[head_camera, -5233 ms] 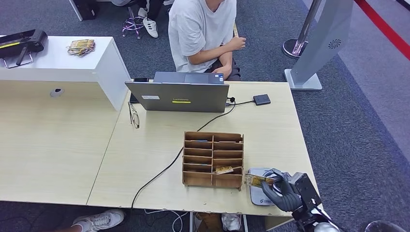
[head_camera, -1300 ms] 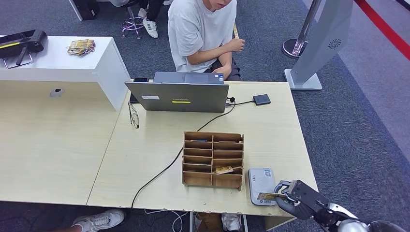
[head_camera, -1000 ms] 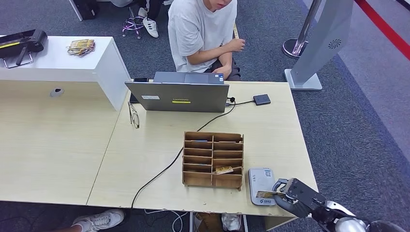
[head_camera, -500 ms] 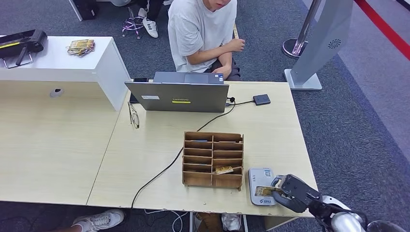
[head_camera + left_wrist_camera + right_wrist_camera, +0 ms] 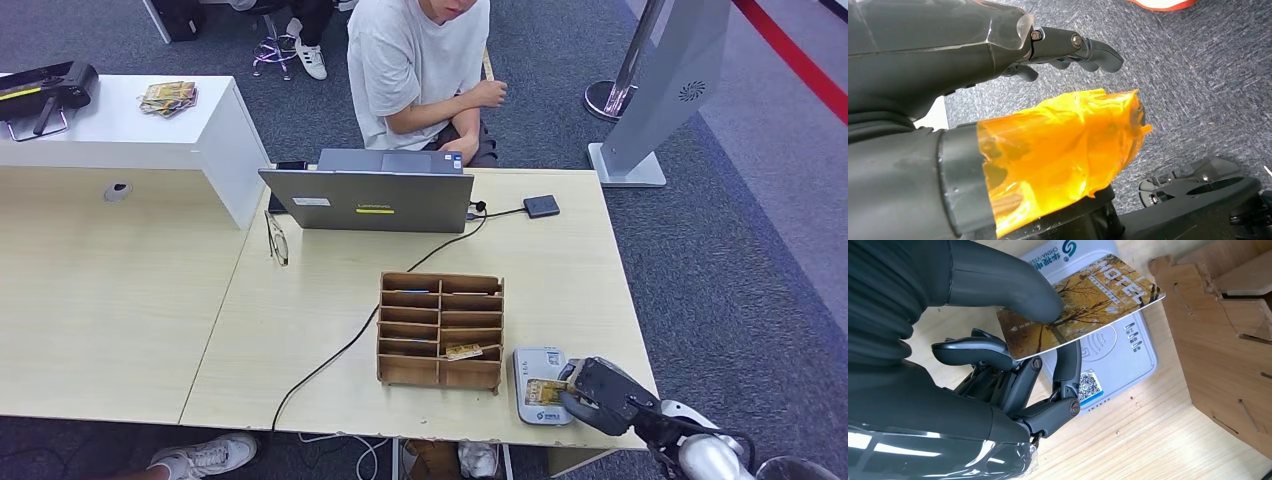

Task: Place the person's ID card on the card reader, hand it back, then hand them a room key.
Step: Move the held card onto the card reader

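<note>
My right hand [image 5: 600,392] [image 5: 998,365] grips a yellow card [image 5: 545,391] [image 5: 1083,302] printed with trees between thumb and fingers. The card hovers just above the white card reader [image 5: 538,361] [image 5: 1128,355] at the table's front right corner. A wooden rack of card slots [image 5: 440,330] [image 5: 1228,340] stands left of the reader, with another card [image 5: 464,351] sticking out of a lower slot. My left hand [image 5: 1068,47] hangs over the carpet, its fingers slightly curled and holding nothing. The person [image 5: 420,70] sits behind the laptop at the far side.
A grey laptop [image 5: 368,195] with a cable running across the table, glasses [image 5: 277,240] and a small black box [image 5: 541,206] lie on the far half. A white counter [image 5: 130,130] stands at the left. A grey stand [image 5: 655,100] is at the far right.
My right hand has moved down with the card, over the reader. The person has stayed seated.
</note>
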You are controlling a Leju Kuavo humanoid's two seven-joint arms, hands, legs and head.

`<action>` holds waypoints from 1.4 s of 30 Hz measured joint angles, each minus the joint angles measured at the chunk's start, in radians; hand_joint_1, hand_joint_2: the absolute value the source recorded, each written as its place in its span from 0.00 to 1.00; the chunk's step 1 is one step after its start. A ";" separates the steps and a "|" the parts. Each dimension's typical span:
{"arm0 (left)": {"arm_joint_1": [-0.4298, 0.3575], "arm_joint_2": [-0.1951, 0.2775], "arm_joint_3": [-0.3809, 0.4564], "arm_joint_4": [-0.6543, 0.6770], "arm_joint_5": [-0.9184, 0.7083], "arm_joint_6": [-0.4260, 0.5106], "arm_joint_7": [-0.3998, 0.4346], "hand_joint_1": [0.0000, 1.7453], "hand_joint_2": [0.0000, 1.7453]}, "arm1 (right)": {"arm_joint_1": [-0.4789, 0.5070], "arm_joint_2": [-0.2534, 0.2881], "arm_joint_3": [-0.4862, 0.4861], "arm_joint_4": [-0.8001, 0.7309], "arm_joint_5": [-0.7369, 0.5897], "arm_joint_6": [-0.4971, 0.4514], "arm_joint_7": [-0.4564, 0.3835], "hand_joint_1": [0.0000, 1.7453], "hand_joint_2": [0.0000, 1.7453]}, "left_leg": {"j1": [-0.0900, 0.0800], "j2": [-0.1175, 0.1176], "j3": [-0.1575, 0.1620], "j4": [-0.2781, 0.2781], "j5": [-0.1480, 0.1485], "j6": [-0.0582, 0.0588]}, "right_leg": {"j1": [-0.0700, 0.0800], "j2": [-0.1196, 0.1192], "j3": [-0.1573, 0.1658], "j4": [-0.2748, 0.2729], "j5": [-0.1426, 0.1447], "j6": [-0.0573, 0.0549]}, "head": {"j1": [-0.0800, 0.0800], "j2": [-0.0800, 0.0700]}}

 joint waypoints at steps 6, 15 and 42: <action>0.000 0.000 -0.001 0.000 -0.001 0.000 0.003 0.00 0.00 | -0.015 0.001 0.023 0.002 0.069 -0.052 0.031 1.00 1.00 | 0.000 0.000 0.000 0.000 0.000 0.000 | 0.000 0.000 0.001 0.000 0.000 0.000 | 0.000 0.000; 0.000 0.000 -0.002 0.000 -0.002 -0.001 0.003 0.00 0.00 | -0.031 0.014 0.046 0.002 0.143 -0.103 0.060 1.00 1.00 | 0.000 0.000 0.002 0.000 0.000 0.000 | 0.000 0.000 0.002 0.000 0.001 0.001 | 0.000 0.000; 0.000 -0.001 -0.012 0.000 -0.004 -0.006 0.005 0.00 0.00 | -0.047 0.054 0.079 0.002 0.286 -0.168 0.123 1.00 1.00 | 0.000 0.001 0.005 0.000 0.000 0.000 | 0.000 0.001 0.005 0.000 0.002 0.001 | 0.000 0.000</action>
